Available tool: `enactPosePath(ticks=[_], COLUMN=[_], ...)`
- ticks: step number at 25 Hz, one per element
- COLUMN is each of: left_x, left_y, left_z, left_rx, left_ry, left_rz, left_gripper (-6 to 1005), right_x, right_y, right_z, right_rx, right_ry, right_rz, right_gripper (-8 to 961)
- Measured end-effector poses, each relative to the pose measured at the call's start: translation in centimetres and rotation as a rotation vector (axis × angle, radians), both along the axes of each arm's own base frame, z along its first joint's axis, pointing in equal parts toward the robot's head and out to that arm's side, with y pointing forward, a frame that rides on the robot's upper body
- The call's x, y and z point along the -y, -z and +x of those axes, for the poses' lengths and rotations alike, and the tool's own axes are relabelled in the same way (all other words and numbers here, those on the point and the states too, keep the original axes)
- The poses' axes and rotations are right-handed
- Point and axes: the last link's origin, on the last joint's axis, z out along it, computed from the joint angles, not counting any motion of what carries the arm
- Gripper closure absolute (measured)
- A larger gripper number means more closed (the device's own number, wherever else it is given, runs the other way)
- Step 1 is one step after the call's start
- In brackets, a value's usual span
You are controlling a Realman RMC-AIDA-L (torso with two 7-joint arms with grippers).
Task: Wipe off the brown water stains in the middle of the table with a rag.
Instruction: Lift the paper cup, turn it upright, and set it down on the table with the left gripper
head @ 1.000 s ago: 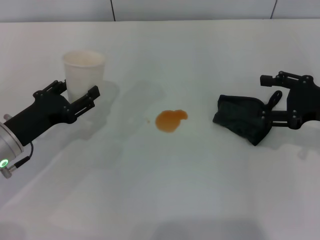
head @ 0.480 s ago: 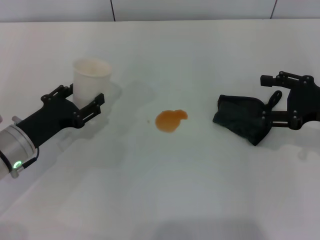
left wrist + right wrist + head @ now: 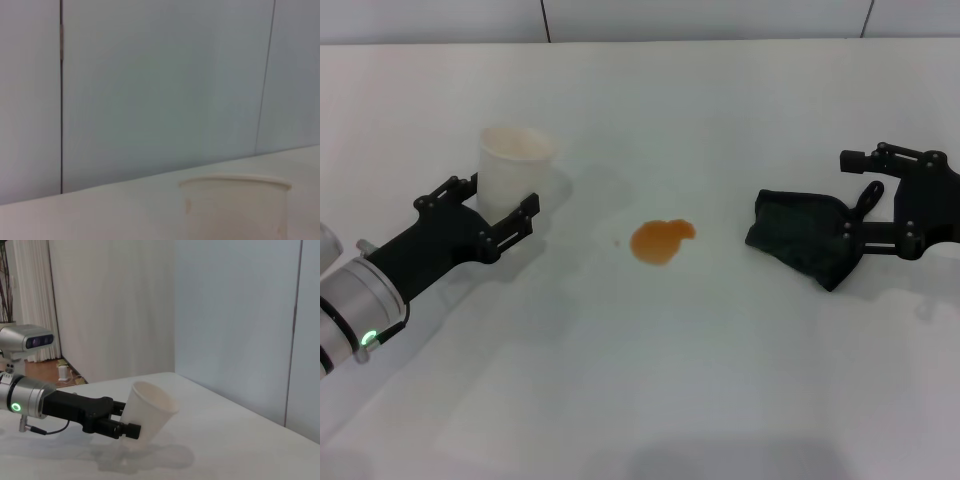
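The left gripper [image 3: 500,212] has its fingers around a tilted white cup [image 3: 514,167]; tipping further risks a spill. The right gripper [image 3: 868,215] is open beside the rag [image 3: 802,246], right of the brown stain [image 3: 660,241] mid-counter [image 3: 650,380]. Bare counter lies between rag and stain, edges well away.

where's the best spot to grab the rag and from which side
Probably the raised, folded bulk of the rag, pinched from the robot's right, where the right gripper already sits beside it. The wad is soft and thick there, and the stain-side edge stays free for wiping.
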Motion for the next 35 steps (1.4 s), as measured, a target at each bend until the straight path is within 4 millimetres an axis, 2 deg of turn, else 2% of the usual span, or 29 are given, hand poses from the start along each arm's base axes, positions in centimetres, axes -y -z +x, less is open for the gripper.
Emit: enactPosePath(ticks=[17,35], left_x=[0.5,-0.2], left_y=[0.4,1.3], left_z=[-0.9,-0.3], left_rx=[-0.026,-0.064], left_ry=[-0.038,-0.027], left_rz=[-0.018,-0.049], left_gripper=[260,262], right_x=[-0.2,0.0], right_y=[0.0,0.0], right_z=[-0.2,0.0], right_rx=[-0.002,-0.009], right_ry=[-0.006,0.002], right_rz=[0.001,0.004], right_gripper=[101,102])
